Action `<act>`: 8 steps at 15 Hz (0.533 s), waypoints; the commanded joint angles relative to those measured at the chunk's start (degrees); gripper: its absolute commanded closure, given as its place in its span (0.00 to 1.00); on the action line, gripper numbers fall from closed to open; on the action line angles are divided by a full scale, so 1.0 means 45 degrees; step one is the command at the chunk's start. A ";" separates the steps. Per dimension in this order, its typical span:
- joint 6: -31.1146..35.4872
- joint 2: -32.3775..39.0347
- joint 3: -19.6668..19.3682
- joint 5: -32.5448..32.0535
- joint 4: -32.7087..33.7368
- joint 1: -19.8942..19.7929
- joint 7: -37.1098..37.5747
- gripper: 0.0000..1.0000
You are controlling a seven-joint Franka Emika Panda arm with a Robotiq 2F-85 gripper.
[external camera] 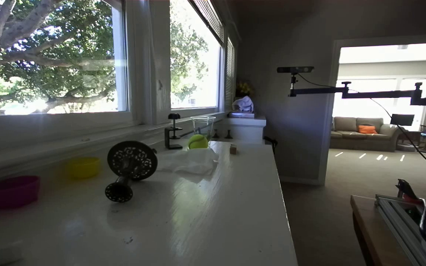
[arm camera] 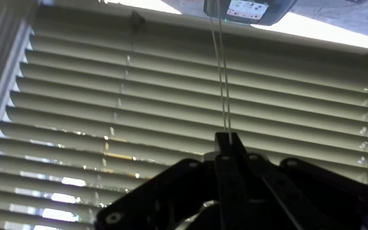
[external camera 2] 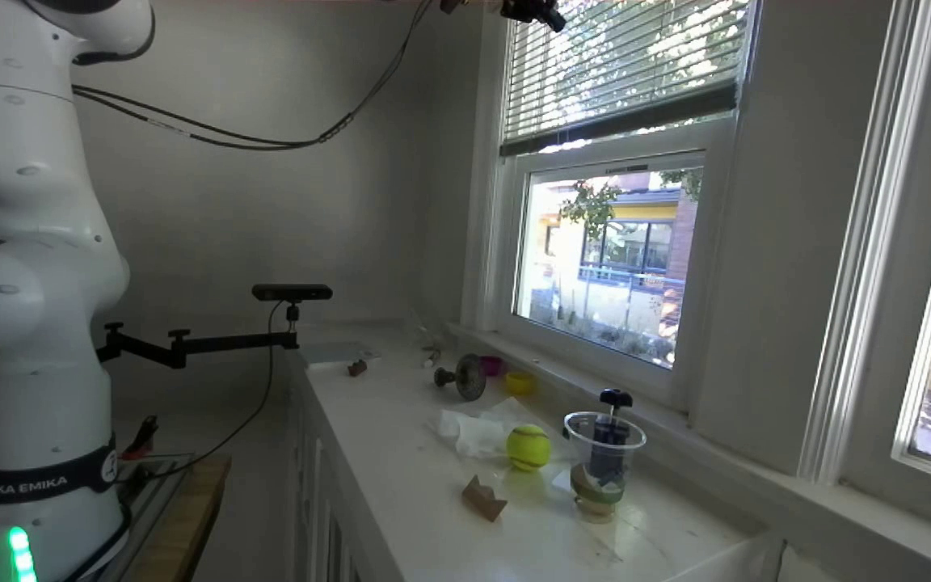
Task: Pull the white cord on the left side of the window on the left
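- Pinching the white cord (arm camera: 226,75) between its fingertips, the gripper (arm camera: 231,141) stands closed.
- Two strands cross before the blinds (arm camera: 171,95), cut off at the wrist view's top.
- Past the fingertips, they are hard to trace.

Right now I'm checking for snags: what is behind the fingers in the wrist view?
Blind slats lie behind the fingers, and two thin cords cross those slats to the fingers. The slats directly behind are covered, as is any cord between the fingers.
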 commanded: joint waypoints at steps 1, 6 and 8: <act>0.0397 0.0661 0.0402 0.0200 0.1387 0.0531 -0.1212 1.00; 0.1557 0.1494 0.0783 0.0504 0.2749 0.1081 -0.2710 1.00; 0.2026 0.1903 0.0872 0.0883 0.3244 0.1252 -0.3528 1.00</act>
